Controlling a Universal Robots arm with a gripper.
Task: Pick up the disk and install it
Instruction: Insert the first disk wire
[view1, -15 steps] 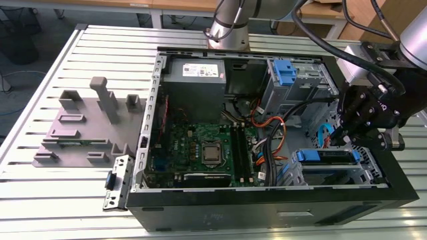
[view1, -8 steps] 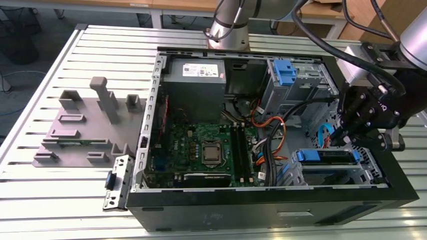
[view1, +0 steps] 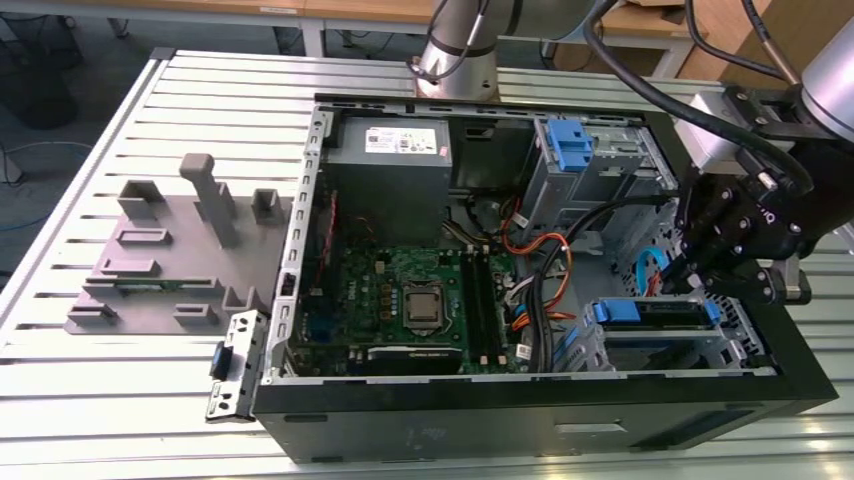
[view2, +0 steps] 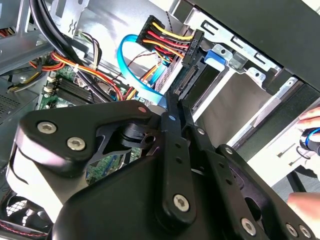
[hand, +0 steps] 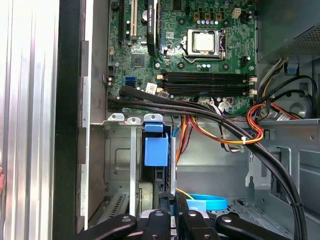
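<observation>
Gripper hangs low over the drive cage at the exterior view's right of the open computer case; in the second wrist view its two thin black fingers run side by side, tips pressed together with no gap and nothing between them, so clenched and empty. In the first wrist view the gripper sits just above the cage. The disk sits seated in the upper bay of that cage, blue side rails showing at both ends, just below the gripper and apart from it; in the first wrist view it shows as a blue rail tab in the bay slot. A blue data cable loops beside the bay, and a black connector with red and yellow wires hangs near the disk's edge. Further in, the motherboard with bare processor. Beyond it, the grey power supply in the far corner. Outside the case, at the exterior view's left, a grey fixture block rests on the slatted table.
</observation>
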